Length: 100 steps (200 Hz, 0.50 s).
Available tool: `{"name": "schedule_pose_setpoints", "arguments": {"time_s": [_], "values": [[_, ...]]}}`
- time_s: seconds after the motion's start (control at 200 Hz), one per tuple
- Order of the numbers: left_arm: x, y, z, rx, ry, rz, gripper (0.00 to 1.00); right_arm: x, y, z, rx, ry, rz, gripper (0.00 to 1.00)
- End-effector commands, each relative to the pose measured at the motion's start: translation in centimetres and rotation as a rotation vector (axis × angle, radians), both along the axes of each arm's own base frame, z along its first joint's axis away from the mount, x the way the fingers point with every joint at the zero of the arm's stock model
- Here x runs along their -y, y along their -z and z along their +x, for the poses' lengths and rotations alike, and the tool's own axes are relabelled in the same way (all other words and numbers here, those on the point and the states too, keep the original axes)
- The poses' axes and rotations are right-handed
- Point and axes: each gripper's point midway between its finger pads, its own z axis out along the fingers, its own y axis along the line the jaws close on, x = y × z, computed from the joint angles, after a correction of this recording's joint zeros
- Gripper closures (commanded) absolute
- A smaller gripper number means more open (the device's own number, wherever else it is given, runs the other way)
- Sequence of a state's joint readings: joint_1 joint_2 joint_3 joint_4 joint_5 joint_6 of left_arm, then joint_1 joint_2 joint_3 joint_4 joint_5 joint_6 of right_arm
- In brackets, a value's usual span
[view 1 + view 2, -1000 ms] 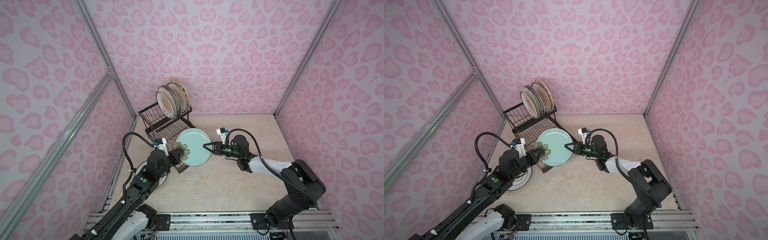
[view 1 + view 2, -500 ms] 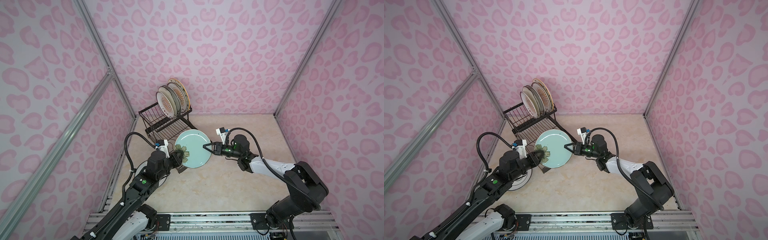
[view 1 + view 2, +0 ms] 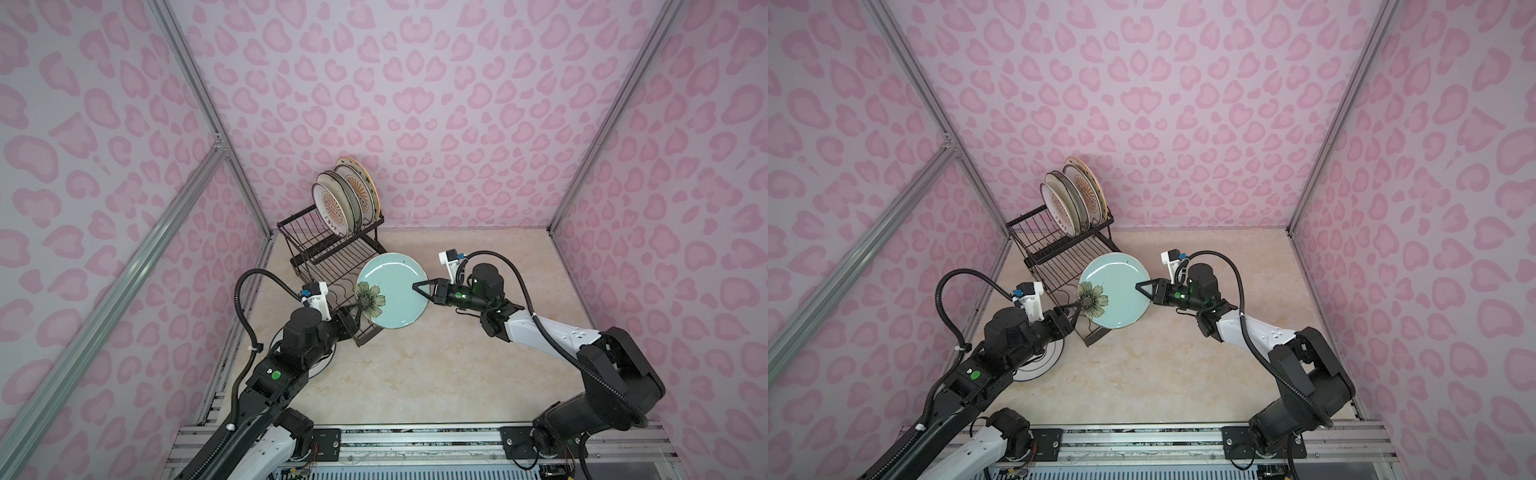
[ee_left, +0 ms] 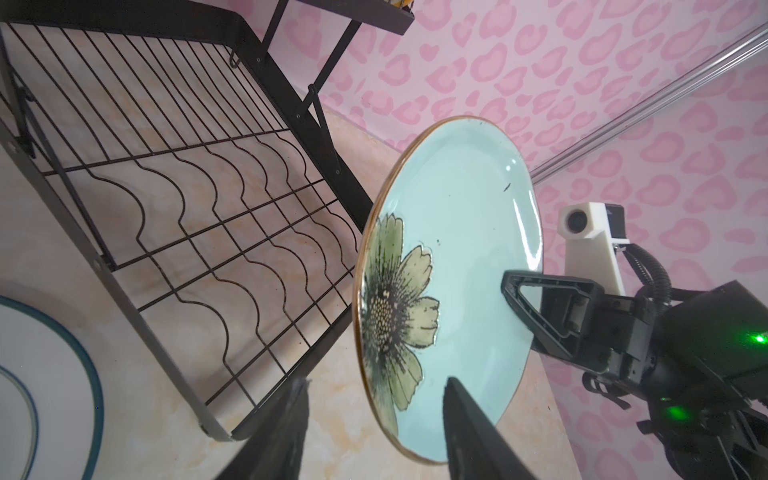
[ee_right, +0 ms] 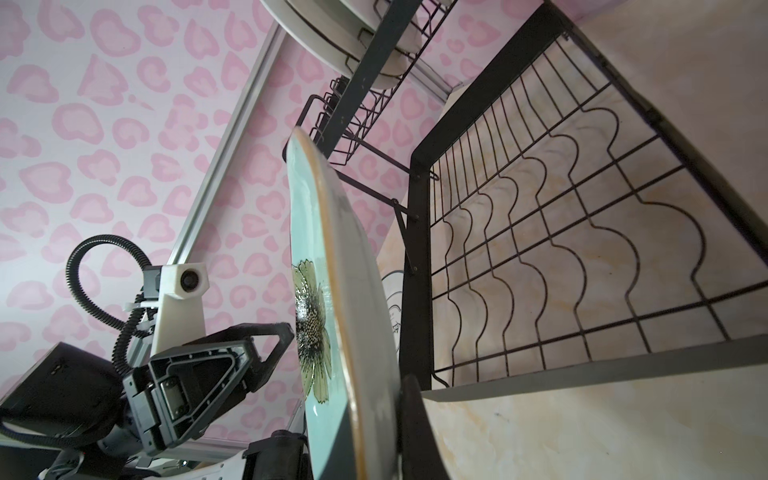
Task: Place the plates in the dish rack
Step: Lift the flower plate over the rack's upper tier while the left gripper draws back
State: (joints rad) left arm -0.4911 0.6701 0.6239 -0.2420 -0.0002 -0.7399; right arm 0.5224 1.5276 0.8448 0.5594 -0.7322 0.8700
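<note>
1. Plates: about five stand upright in the upper tier, orange sunburst faces; overlap blocks an exact count. One white, blue-ringed plate lies flat by the tabletop's left edge.
2. Dish rack: one, black wire, two tiers, at the tabletop's far left corner.
3. Tabletop: beige, marbled. Walls: pink-spotted.
4. Blue-green plate: one, brown rim, dark flower print, held on edge above the lower tray's right edge. The right gripper pinches its rim; the left gripper is spread astride the opposite rim.

Pale blue-green plate bears an olive flower; black dish rack; pink-spotted walls.
</note>
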Motion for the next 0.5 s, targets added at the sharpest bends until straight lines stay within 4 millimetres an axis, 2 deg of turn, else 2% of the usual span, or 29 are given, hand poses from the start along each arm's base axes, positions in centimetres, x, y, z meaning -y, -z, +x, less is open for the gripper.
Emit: {"name": "schedule_pose_setpoints", "arguments": {"time_s": [0.0, 0.185, 0.495], "values": [[-0.9, -0.3, -0.3, 0.010, -0.022, 0.035, 0.45, 0.1, -3.1, 1.3, 0.134, 0.037, 0.013, 1.00], [-2.3, 0.4, -1.2, -0.007, -0.061, 0.078, 0.45, 0.4, -6.0, 3.6, 0.230, 0.096, 0.003, 1.00], [-3.7, 2.0, -2.6, -0.043, -0.095, 0.100, 0.43, -0.3, -13.5, 5.7, 0.439, 0.157, 0.038, 1.00]]}}
